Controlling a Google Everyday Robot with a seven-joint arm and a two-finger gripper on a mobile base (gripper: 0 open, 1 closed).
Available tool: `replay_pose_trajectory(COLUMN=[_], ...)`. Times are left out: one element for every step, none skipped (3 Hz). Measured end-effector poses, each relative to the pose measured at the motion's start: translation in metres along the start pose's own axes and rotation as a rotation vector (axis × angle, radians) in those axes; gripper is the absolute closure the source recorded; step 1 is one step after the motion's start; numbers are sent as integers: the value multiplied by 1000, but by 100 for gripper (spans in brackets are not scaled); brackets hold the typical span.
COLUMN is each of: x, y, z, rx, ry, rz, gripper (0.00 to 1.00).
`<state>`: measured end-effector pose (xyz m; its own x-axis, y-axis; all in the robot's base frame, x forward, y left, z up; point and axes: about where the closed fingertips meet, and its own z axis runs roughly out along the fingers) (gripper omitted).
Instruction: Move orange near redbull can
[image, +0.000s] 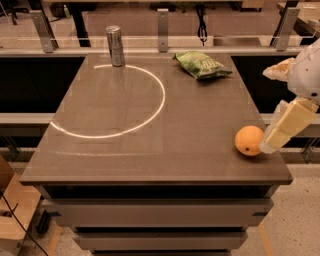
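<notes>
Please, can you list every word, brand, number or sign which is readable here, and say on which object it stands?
No text here can be read.
Can: its markings are too blurred to read.
Green bag: its print is too blurred to read.
Orange and table: no writing.
End effector, beside the orange at the table's right edge: no label visible.

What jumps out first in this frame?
The orange sits near the front right corner of the table, with the gripper right beside it at the table's right edge. The redbull can stands upright at the far edge, left of centre, well apart from the orange, beside a bright ring of light on the tabletop. A green snack bag lies at the far edge, right of centre.
</notes>
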<state>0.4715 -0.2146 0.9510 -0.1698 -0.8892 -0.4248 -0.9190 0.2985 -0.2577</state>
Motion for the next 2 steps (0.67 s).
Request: replay_pose_trajectory(x=[0, 4], y=[-3, 3], z=[24, 47], rx=[-44, -83], ry=[-54, -59], rz=[2, 16], gripper=[0, 0])
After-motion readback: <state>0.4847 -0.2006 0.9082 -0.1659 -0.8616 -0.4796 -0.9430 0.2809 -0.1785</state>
